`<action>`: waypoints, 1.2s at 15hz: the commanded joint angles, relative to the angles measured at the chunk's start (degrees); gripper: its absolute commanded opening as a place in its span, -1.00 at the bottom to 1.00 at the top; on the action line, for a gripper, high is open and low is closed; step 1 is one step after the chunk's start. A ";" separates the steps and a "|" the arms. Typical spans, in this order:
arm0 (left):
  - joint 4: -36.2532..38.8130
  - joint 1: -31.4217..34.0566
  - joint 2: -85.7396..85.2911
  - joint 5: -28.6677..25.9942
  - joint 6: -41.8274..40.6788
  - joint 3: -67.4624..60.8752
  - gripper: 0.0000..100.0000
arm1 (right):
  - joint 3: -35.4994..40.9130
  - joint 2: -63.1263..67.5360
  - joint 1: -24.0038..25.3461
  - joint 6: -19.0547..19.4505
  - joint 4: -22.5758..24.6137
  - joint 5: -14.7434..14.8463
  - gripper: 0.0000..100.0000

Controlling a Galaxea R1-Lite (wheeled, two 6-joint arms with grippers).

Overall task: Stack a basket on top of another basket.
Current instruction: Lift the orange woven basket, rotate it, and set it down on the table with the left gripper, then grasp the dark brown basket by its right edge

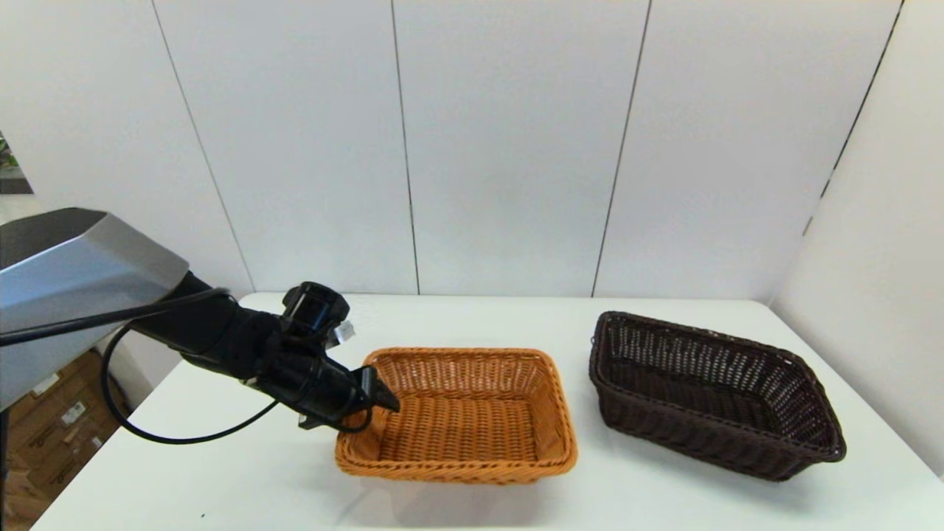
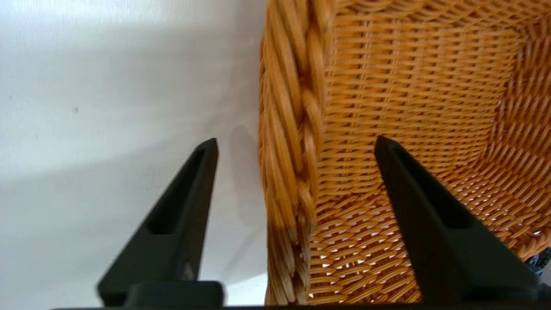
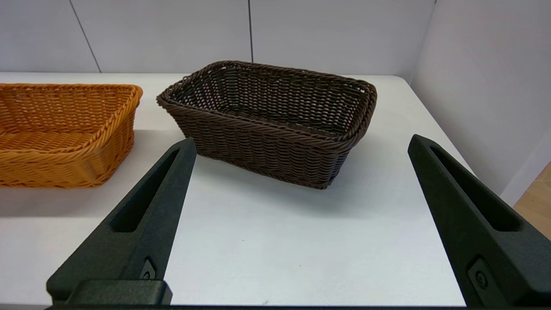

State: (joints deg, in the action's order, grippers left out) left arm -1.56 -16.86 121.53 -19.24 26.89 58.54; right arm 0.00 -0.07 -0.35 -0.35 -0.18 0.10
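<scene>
Seemingly, fingers astride orange basket rim.

Silver-grey arm housing, looping black cable, black tapered end effector.

We see the orange basket as woven wicker, slightly glossy strands, thick braided rim, light showing through gaps in the weave near the base. We see the dark brown basket in the same woven wicker, duller sheen, open-weave sides, twisted rim. White table looks smooth, matt to faintly satin, soft shadows on it. Left gripper fingers look like matt black plastic, fine grainy texture; right gripper fingers likewise. Left arm shell is smooth grey, semi-gloss. Wall panels look smooth, matt.
</scene>
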 commanded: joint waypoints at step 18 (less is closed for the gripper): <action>-14.61 1.04 -63.43 5.53 -18.28 -24.44 1.00 | 0.00 0.07 0.00 0.00 0.01 -0.01 1.00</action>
State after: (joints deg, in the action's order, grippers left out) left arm -12.81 -15.82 64.88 -14.46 8.81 36.35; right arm 0.00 -0.07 -0.35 -0.35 -0.16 0.10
